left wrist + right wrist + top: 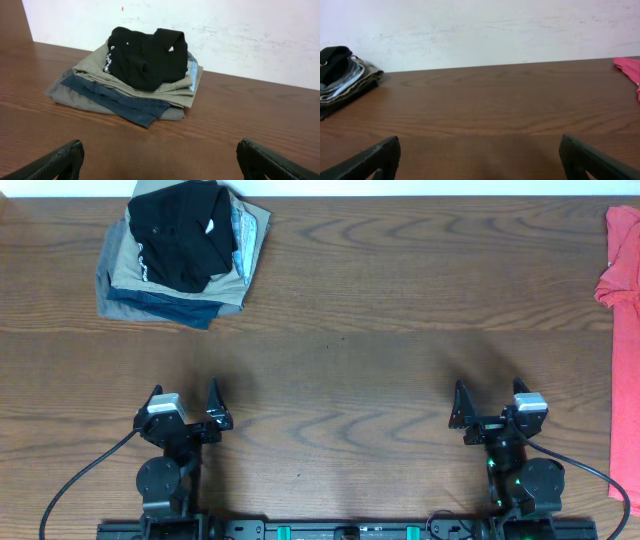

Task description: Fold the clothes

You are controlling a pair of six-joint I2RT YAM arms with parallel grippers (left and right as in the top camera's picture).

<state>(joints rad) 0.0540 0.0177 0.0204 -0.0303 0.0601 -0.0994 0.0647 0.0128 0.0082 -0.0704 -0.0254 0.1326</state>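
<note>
Sitting on top of a stack (125, 97) of folded garments, far-left corner of the counter (380, 300): the shirt (183, 230), black, bunched into a rough folded lump rather than lying flat. A small white mark (210, 226) shows on its upper face, toward the right side. Directly beneath is a khaki piece (122, 270). Below that, blue-grey layers (165, 308) stick out on the near side. The stack sits close to the far edge, by the white wall (250, 35).

Near edge, left side: the left pincer (184, 398), well apart from the stack. Jaws spread wide, nothing between them. Its wrist view agrees, with one finger (60, 162) in each bottom corner, bare wood between, and the stack ahead and slightly left.

Near edge, right side: the right pincer (489, 395), jaws likewise spread wide and holding nothing. Its wrist view has the stack at the far left of frame.

A pink garment (625, 330) lies along the counter's right edge, partly cut off by the frame. It is apart from the right pincer and well apart from the shirt.
</note>
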